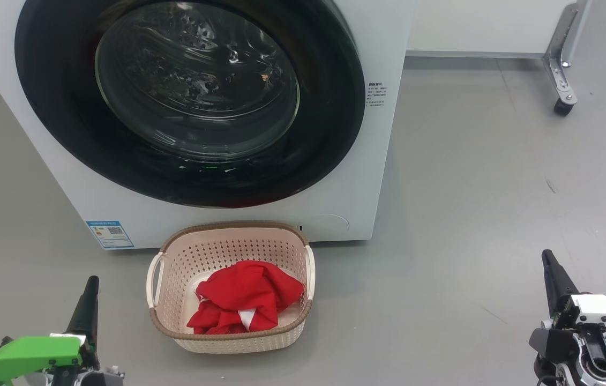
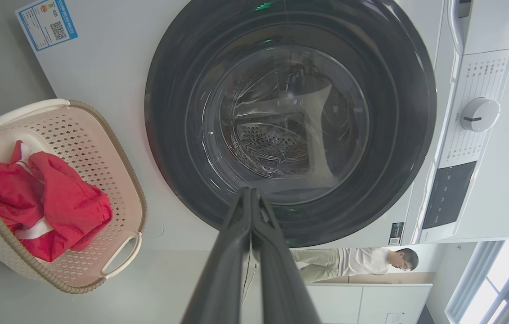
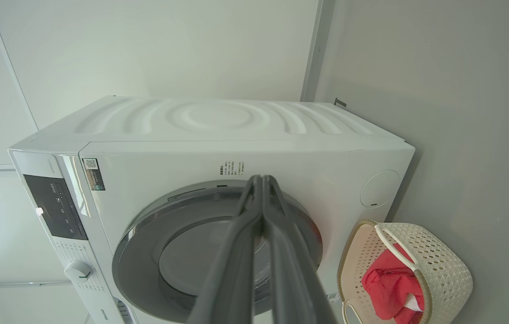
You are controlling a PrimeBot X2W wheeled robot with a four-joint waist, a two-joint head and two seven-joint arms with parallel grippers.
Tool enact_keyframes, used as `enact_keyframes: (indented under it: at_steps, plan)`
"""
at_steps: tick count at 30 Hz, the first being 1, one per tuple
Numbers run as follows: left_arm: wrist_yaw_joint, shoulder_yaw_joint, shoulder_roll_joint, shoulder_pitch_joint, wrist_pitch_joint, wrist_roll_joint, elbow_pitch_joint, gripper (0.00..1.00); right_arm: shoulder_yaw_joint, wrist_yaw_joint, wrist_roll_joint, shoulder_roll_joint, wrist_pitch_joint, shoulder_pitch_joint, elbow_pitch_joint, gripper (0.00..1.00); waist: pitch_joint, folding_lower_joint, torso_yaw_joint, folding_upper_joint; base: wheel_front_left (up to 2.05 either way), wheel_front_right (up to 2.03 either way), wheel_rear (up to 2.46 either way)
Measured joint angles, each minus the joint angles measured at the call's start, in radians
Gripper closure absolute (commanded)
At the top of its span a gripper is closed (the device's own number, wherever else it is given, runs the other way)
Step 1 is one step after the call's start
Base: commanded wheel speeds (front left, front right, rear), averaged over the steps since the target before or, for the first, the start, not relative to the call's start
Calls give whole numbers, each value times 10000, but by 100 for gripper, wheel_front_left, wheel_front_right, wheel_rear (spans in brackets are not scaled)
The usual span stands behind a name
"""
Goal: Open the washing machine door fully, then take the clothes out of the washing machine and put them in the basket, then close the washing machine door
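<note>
The washing machine (image 1: 383, 161) stands straight ahead, and the washing machine door (image 1: 190, 102) looks shut flush against its front. The basket (image 1: 233, 225) sits on the floor (image 1: 469, 187) just before it, between the two arms and nearer the left, with the clothes (image 1: 246, 295) heaped inside. The left end effector (image 1: 92, 281) and right end effector (image 1: 549, 260) hang low, clear of everything, both pinched closed and empty. The task looks finished.

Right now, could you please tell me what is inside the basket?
Inside the basket lie the clothes, red with white parts, crumpled in a heap on its floor. Anything beneath the heap is covered, so I cannot tell what is there.
</note>
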Motion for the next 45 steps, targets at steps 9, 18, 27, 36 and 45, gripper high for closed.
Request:
enact_keyframes:
  at_steps: [9, 18, 27, 36, 45]
  plan:
    - [0, 10, 0, -5, 2, 0, 38, 100, -2, 0, 0, 0, 0, -1, 0, 100, -1, 0, 0, 0, 0, 0, 0]
    - [0, 19, 0, -39, 2, 0, 65, 100, -8, 0, 0, 0, 2, -2, 2, 100, -2, 0, 0, 0, 0, 0, 0]
    - [0, 29, 0, -49, 2, 0, 75, 100, -15, 0, 0, 0, 2, -3, 2, 100, -2, 0, 0, 0, 0, 0, 0]
    - [-2, 36, 0, -54, 4, 0, 82, 100, -27, 0, 0, 0, 2, -3, 0, 100, -2, 0, 0, 0, 0, 0, 0]
    - [-2, 44, 0, -58, 4, 0, 86, 100, -33, 0, 0, 2, 2, -4, -2, 100, -2, 0, 0, 0, 0, 0, 0]
